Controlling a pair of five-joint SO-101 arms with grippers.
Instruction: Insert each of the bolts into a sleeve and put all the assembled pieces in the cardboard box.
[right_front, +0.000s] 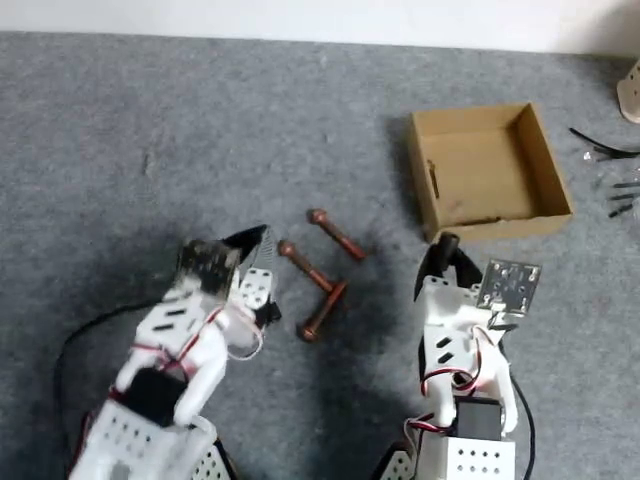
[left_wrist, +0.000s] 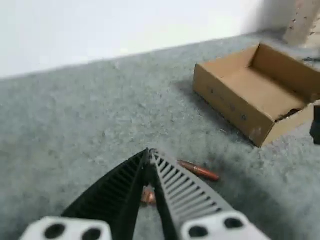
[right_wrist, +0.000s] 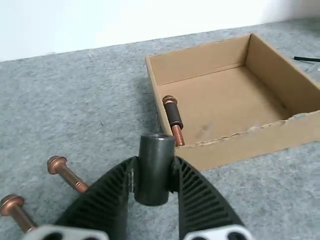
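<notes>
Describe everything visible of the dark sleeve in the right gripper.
The sleeve is a short, dark grey tube, metal by its look, its open top end showing an empty bore. It stands upright, clamped around its middle between the black ribbed fingers of the right gripper, just outside the cardboard box, nothing else touching it.

No legible text, numbers or signs. Few small dark marks (left_wrist: 232, 107) on outer wall of brown open-top cardboard box (left_wrist: 220, 93), unreadable.

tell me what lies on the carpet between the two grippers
Three loose copper bolts lie between the left gripper and the right gripper, as the high view shows.
</notes>
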